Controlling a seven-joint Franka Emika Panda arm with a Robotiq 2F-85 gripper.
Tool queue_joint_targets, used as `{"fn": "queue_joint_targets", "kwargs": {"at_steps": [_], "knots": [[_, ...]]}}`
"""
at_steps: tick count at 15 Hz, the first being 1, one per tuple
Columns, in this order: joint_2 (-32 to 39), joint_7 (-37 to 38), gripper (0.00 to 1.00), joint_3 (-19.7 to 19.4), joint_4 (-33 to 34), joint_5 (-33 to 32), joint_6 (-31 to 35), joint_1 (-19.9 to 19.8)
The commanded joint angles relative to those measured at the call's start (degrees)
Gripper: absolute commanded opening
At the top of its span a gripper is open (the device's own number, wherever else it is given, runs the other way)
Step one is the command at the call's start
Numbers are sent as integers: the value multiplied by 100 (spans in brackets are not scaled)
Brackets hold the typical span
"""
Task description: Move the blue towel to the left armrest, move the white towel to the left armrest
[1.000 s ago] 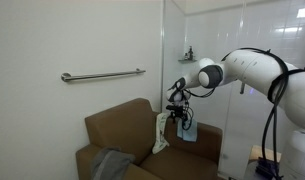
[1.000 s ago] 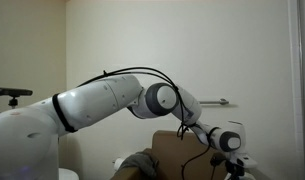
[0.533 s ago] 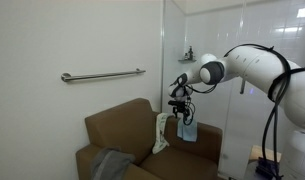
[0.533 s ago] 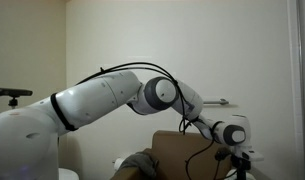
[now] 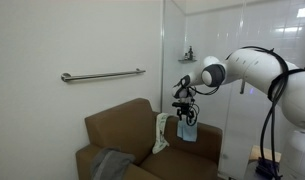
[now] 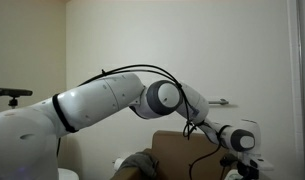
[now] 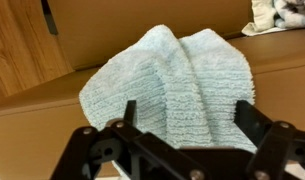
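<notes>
Blue towel [image 7: 172,85] lies bunched on a brown couch arm [image 7: 37,110] directly beneath the pincer [image 7: 184,110], whose jaws are spread wide and hold nothing. To grasp it well, I judge the pincer should drop straight down so the fingers [image 7: 244,112] straddle the raised middle fold, then close on enough thickness to lift the whole cloth. White towel [image 5: 160,132] hangs just beside the pincer, close enough to snag. Left armrest [image 5: 85,158], as I take it, is well apart on the far side, with a gray cloth [image 5: 110,164] near it, so the free room lies overhead
</notes>
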Motion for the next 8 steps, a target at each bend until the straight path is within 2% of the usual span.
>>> {"fn": "queue_joint_targets", "kwargs": {"at_steps": [1,2,3,8], "knots": [[329,148,100,80,372,197,227,-85],[378,140,75,79,413,207,312,-73],[402,146,73,85,427,214,396,-64],[299,119,41,102,349,222,526,-35]]}}
